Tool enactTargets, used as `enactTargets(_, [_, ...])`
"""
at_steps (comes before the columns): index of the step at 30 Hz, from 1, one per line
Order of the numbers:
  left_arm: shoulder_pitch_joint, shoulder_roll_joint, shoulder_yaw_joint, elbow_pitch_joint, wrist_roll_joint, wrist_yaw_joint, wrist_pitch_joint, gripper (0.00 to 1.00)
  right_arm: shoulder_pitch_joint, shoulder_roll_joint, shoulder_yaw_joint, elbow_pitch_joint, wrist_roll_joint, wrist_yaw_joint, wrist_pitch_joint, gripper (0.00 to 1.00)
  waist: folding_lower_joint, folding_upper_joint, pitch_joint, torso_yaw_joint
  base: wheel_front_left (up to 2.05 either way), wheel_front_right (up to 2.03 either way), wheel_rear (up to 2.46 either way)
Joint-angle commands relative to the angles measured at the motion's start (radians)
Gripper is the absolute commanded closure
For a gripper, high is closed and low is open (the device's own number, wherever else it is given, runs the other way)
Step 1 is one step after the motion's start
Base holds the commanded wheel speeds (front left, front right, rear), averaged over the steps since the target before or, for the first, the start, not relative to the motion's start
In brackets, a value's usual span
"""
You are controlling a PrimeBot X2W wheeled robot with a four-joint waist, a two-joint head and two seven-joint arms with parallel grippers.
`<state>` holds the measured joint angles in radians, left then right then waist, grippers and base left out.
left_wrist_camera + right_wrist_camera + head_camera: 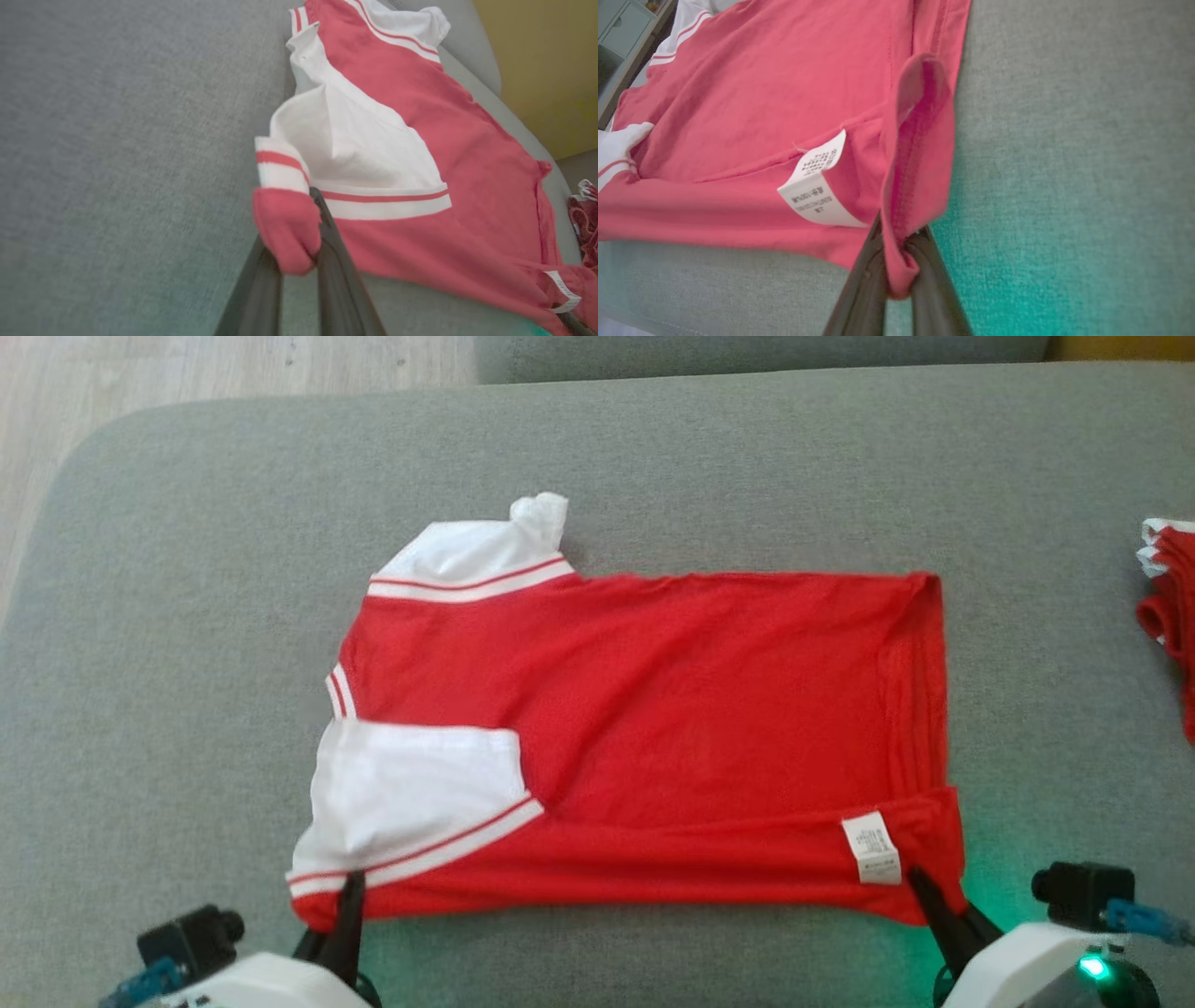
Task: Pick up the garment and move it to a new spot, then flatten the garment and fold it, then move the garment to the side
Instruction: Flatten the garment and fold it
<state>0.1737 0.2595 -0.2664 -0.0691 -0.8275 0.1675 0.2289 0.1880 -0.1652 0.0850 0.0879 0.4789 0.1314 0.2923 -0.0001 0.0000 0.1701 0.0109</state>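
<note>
The shirt (653, 709), lengthwise left to right, is clamped at its near corners by the left gripper (352, 887) and right gripper (921, 882).

The left gripper (352, 887) stands at the near left corner of the garment (653, 709), its two dark fingers (336, 261) pressed together on a fold of the red edge. The right gripper (920, 882) stands at the garment's near right corner, fingers (864, 289) clamped on the bunched hem. Both point away from the robot, the left leaning slightly right, the right leaning left. The pale left wrist (271, 985) and right wrist (1018, 961) sit just short of the garment's near edge; a green light (1092, 969) glows on the right one
</note>
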Motion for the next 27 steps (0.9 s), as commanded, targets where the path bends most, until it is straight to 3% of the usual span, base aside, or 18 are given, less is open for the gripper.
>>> enactTargets(1, [-0.025,0.01,0.039,-0.02,0.002,0.007,0.001,1.0,-0.017,-0.011,0.003,-0.033,-0.008,-0.001,-0.002,0.89,0.0001,0.0,-0.001,-0.003,0.0,0.0,0.0])
enactTargets(2, [-0.023,0.005,0.037,-0.006,-0.002,0.006,-0.003,1.0,-0.015,-0.009,0.006,-0.028,-0.011,-0.001,0.001,0.55,0.0001,0.0,-0.002,-0.005,0.0,0.0,0.0])
enactTargets(3, [-0.024,-0.002,0.034,0.013,-0.003,0.005,-0.006,0.22,-0.017,-0.009,0.01,-0.023,-0.016,-0.001,-0.002,0.08,0.0001,0.0,-0.003,-0.005,0.0,0.0,0.0])
enactTargets(4, [-0.028,-0.002,0.027,0.035,0.008,0.007,-0.01,0.0,-0.021,-0.006,0.01,-0.019,-0.015,-0.001,-0.009,0.0,0.0001,0.0,-0.005,-0.007,0.0,0.0,0.0])
enactTargets(11, [-0.09,-0.03,0.033,0.136,0.135,0.042,-0.213,0.0,-0.066,-0.015,0.009,-0.027,-0.063,-0.001,-0.11,0.0,0.0001,0.0,-0.019,-0.013,0.0,0.0,0.0])
enactTargets(17, [-0.161,-0.015,0.021,0.133,0.313,0.083,-0.43,0.0,-0.113,-0.002,-0.018,-0.133,-0.179,-0.001,-0.224,0.0,0.0001,0.0,-0.034,-0.014,0.0,0.0,0.0])
enactTargets(21, [-0.218,0.01,-0.019,0.102,0.443,0.12,-0.464,0.0,-0.132,0.021,-0.029,-0.255,-0.255,-0.001,-0.268,0.0,0.0001,0.0,-0.043,-0.011,0.0,0.0,0.0])
enactTargets(27, [-0.247,0.037,-0.067,0.08,0.508,0.143,-0.39,0.0,-0.117,0.044,-0.039,-0.327,-0.275,-0.001,-0.258,0.0,0.0001,0.0,-0.051,-0.01,0.0,0.0,0.0])
